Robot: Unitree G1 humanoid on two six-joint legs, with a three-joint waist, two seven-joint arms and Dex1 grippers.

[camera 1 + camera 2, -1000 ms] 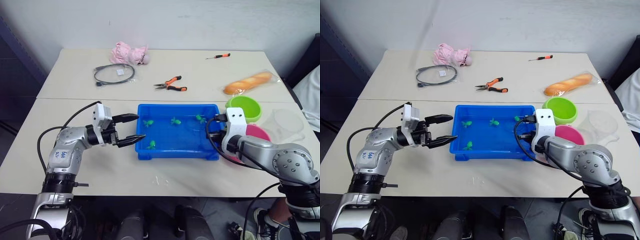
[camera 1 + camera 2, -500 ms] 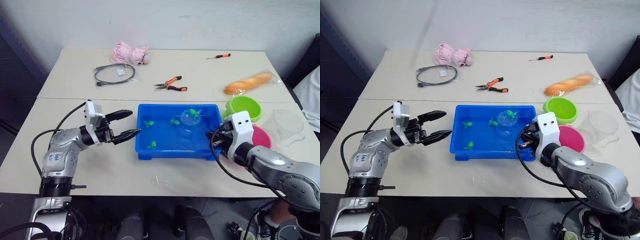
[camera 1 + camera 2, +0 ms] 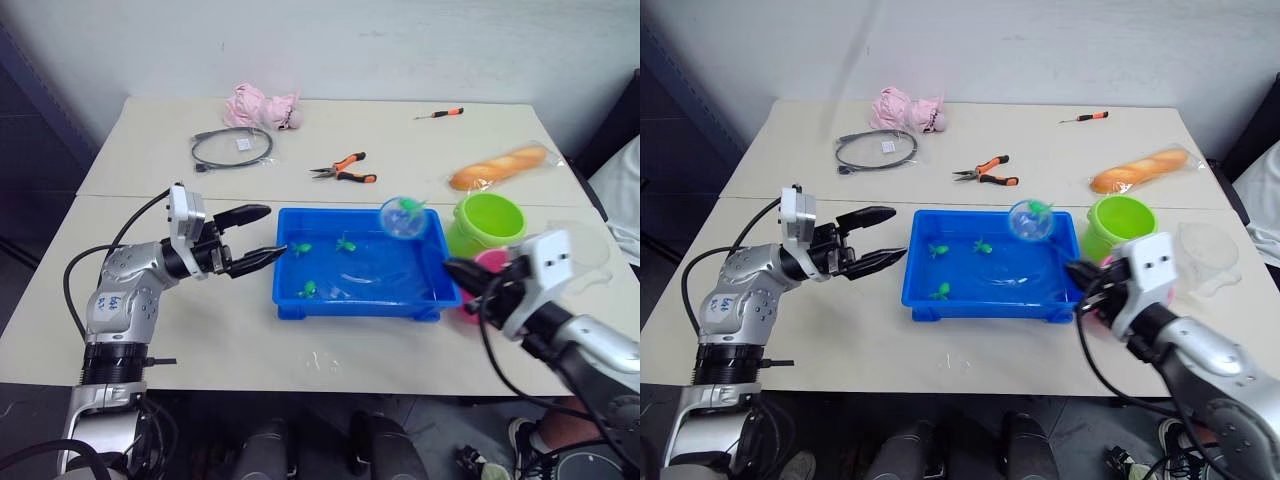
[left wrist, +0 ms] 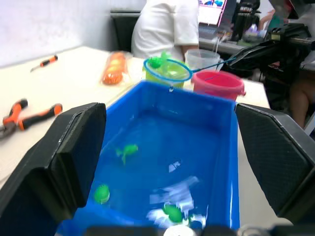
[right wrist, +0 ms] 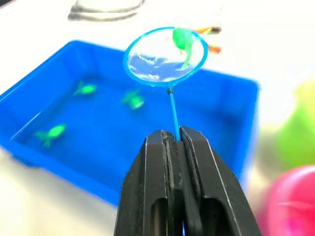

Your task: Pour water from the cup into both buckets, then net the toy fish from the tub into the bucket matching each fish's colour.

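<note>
The blue tub (image 3: 350, 312) sits mid-table holding water and three green toy fish (image 3: 307, 290). The blue-rimmed net (image 3: 403, 217) hangs above the tub's far right corner with one green fish (image 5: 181, 38) in its mesh. My right gripper (image 3: 457, 269) is shut on the net's thin handle, beside the tub's right end. The lime green bucket (image 3: 487, 222) stands right of the tub. The pink bucket (image 3: 492, 262) is partly hidden behind my right arm. The clear cup (image 3: 580, 243) stands further right. My left gripper (image 3: 277, 231) is open and empty at the tub's left edge.
On the far half of the table lie orange-handled pliers (image 3: 343, 168), a small screwdriver (image 3: 438, 113), a coiled black cable (image 3: 232, 148), a pink soft toy (image 3: 262, 105) and a bagged bread loaf (image 3: 497, 166). A person in white (image 3: 622, 190) is at the right edge.
My right gripper has drawn back to the right and lifted the net out of the water with a green fish in it. My left gripper stays open by the tub's left edge.
</note>
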